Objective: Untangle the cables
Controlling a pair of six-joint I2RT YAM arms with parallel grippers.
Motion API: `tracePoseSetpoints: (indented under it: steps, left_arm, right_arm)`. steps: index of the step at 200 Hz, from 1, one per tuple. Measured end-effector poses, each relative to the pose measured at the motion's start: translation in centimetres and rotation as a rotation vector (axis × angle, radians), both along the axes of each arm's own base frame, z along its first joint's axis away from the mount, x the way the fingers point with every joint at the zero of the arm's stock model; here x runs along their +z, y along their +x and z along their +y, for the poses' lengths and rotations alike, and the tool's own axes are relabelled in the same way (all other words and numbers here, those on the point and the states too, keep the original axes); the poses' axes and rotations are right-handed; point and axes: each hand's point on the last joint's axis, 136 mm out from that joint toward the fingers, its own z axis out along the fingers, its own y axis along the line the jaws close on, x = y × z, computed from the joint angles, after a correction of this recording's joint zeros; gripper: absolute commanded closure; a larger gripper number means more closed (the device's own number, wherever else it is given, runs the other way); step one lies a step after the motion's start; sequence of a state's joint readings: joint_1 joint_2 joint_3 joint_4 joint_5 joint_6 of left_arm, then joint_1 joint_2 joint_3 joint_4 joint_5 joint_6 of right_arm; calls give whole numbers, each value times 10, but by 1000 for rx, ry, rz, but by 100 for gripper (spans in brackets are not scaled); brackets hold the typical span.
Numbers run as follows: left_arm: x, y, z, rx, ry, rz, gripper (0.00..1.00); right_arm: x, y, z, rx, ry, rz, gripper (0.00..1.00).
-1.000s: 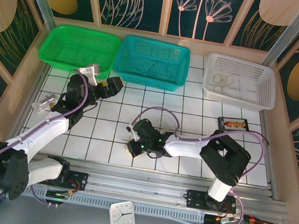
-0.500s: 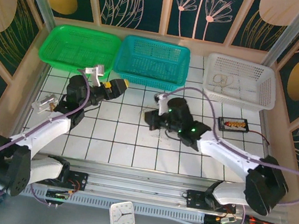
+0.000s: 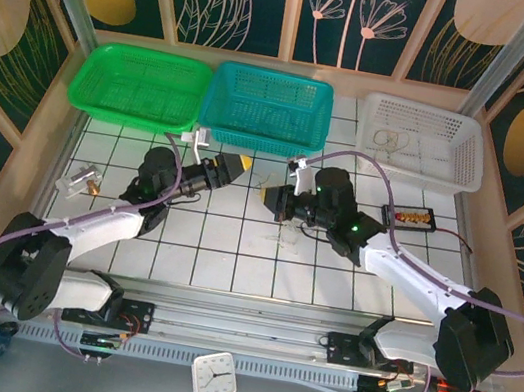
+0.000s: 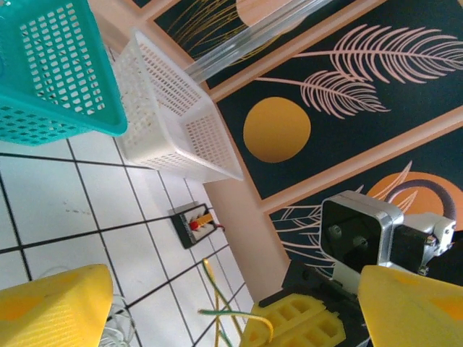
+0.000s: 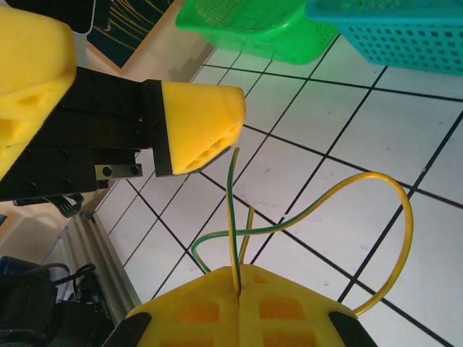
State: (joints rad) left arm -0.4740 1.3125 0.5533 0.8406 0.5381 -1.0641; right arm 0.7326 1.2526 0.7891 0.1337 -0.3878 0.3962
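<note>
My right gripper (image 5: 239,273) is shut on a thin yellow-green cable (image 5: 329,208), whose end and loops stick out of its yellow pads. It hovers over the middle of the tiled table (image 3: 232,252), and from above I see my right gripper (image 3: 270,197) pointing left. My left gripper (image 3: 237,164) faces it with its jaws wide apart; one of its yellow fingers (image 5: 195,126) sits just above the cable's upright end. In the left wrist view the same cable (image 4: 215,289) rises between the two fingers of my left gripper (image 4: 231,311). A few pale cables (image 4: 114,329) lie on the tiles below.
Along the back stand a green basket (image 3: 83,88), a teal basket (image 3: 212,106) and a white basket (image 3: 472,157) with a wire loop inside. A small black box (image 3: 409,216) lies at the right, a clear small object (image 3: 77,181) at the left.
My right arm has lifted from the near tiles to the table's middle with the cable. My left gripper has swung right toward it, and its jaws have narrowed slightly.
</note>
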Motion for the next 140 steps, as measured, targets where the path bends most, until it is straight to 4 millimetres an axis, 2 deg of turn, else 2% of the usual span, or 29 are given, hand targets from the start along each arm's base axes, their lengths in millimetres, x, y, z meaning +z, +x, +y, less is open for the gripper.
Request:
tracePoseSetpoints:
  steps: [67, 140]
  left_arm:
    - [0, -9, -21, -41, -43, 17, 20]
    - [-11, -14, -34, -75, -46, 52, 41]
  right_arm:
    - [3, 0, 1, 5, 11, -5, 100]
    - [-3, 0, -1, 1, 6, 3, 100]
